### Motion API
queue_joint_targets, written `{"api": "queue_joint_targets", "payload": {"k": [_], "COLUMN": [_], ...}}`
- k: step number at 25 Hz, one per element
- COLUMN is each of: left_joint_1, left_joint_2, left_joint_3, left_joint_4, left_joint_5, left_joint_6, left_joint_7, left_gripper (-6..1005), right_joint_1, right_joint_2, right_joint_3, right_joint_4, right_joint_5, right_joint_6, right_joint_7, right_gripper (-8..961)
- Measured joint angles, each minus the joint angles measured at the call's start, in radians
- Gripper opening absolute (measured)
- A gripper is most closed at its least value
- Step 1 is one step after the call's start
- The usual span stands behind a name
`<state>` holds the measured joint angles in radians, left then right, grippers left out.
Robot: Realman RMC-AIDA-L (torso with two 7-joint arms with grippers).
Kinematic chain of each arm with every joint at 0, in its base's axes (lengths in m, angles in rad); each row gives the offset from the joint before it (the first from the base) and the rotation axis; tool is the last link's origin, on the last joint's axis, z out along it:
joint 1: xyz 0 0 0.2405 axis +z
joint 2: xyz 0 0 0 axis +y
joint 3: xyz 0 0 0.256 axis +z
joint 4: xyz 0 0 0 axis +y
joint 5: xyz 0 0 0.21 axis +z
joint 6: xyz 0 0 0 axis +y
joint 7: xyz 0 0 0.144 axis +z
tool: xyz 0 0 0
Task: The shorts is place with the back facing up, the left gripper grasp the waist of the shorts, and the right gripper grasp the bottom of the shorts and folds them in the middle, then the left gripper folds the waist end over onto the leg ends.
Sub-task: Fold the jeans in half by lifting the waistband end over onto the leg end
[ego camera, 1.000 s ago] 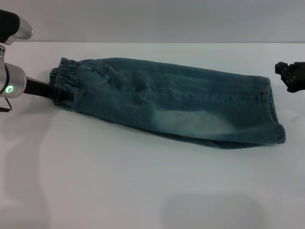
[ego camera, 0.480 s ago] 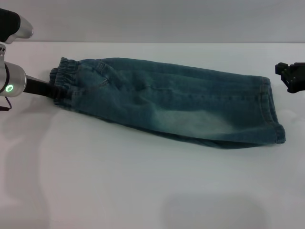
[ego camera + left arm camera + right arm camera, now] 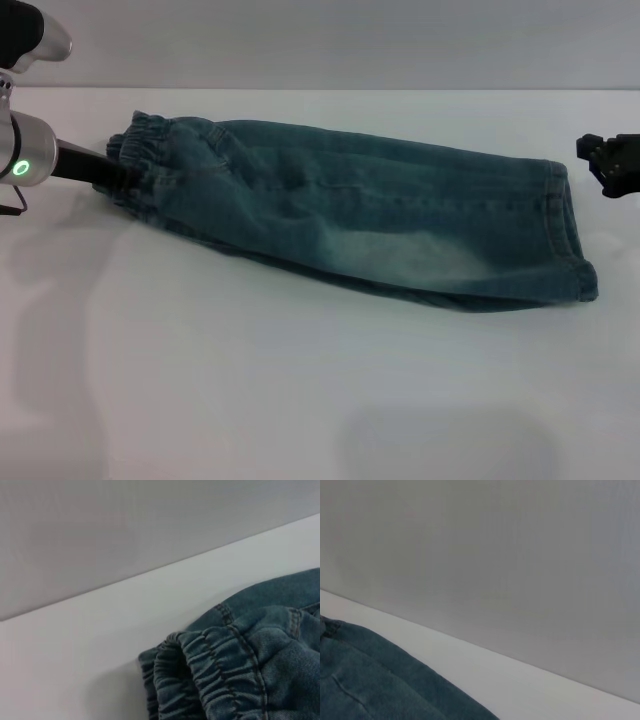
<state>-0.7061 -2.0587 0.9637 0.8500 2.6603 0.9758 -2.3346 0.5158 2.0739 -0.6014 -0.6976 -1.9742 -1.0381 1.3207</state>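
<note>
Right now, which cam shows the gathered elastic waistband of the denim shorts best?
Left wrist view: the gathered, ruffled denim waistband shows close up at the lower right, puckered ridges and stitching clear. Head view shows the whole band small, at the left gripper. Right wrist view shows only plain denim, no waistband.

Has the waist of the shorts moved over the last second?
Yes. The waist has risen slightly toward the table's back edge, gripped by the left gripper; the leg ends stayed put.
</note>
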Motion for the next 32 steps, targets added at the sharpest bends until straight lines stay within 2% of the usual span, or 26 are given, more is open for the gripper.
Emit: {"api": "queue_joint_targets", "payload": {"k": [11,19,24,25,26,27,30,31,32], "left_joint_1": [-0.001,-0.011,-0.014,-0.014,-0.014,-0.015,-0.015,-0.015,-0.015], "left_joint_2": [-0.003,-0.003,-0.003,-0.003,-0.003,-0.003,-0.003,-0.003,-0.003], "left_joint_3": [0.083,0.110,0.123,0.167,0.167,0.203,0.203,0.240,0.240], "left_joint_4": [0.108,0.172,0.199,0.265,0.265,0.310,0.310,0.357,0.357], "left_joint_5": [-0.064,-0.112,-0.125,-0.138,-0.138,-0.139,-0.139,-0.139,-0.139], "left_joint_6": [0.049,0.085,0.101,0.133,0.133,0.146,0.146,0.158,0.158], "left_joint_7": [-0.013,-0.014,-0.016,-0.042,-0.042,-0.064,-0.064,-0.087,-0.087], "left_gripper": [139,87,87,87,88,88,88,88,87], "right_joint_1": [0.013,0.041,0.068,0.072,0.079,0.086,0.105,0.114,0.134], "right_joint_2": [0.000,0.000,-0.001,-0.002,-0.002,-0.002,-0.002,-0.002,-0.002], "right_joint_3": [0.000,0.000,0.000,0.000,0.000,-0.003,-0.029,-0.047,-0.082], "right_joint_4": [0.037,0.079,0.110,0.113,0.118,0.123,0.136,0.146,0.169], "right_joint_5": [0.000,0.000,0.000,0.000,0.000,-0.001,-0.001,-0.001,-0.001], "right_joint_6": [0.007,0.007,0.009,0.010,0.010,0.010,0.012,0.019,0.039], "right_joint_7": [-0.013,-0.022,-0.025,-0.025,-0.025,-0.025,-0.025,-0.023,-0.019], "right_gripper": [-1,0,0,0,0,0,0,1,1]}}
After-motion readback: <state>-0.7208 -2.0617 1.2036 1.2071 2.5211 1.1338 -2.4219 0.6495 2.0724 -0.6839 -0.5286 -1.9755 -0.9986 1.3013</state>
